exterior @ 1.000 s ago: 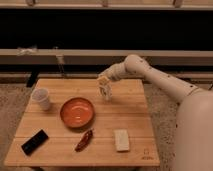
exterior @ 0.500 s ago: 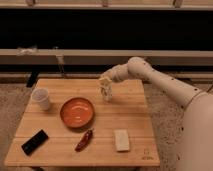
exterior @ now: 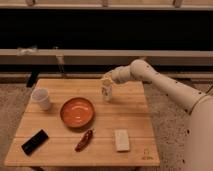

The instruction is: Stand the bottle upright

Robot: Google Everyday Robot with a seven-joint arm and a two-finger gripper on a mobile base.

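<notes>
- The bottle (exterior: 106, 92) now stands on the wooden worktop (exterior: 125, 117) near its far edge, right of centre; a second ago it already stood there in the arm's grasp, and half a second ago it was in the same spot.
- The hand (exterior: 107, 80) sits directly over the bottle's top, at the end of the white arm (exterior: 165, 87) reaching in from the right; it has stayed at about the same height since the earlier frames.
- Whether the fingers are spread or still pinching the bottle's top cannot be told from this view; they appear to be touching it or just above it.
- The bottle's long axis runs vertically, its cap end up under the hand and its base on the wood, perhaps leaning very slightly.
- An orange bowl (exterior: 77, 112) lies to the front left of the bottle, apart from it.
- A white cup (exterior: 41, 98) stands near the left edge, unchanged.
- A black phone (exterior: 35, 142), a red chili pepper (exterior: 84, 140) and a beige block (exterior: 121, 139) lie along the front of the worktop, none of them moved.
</notes>
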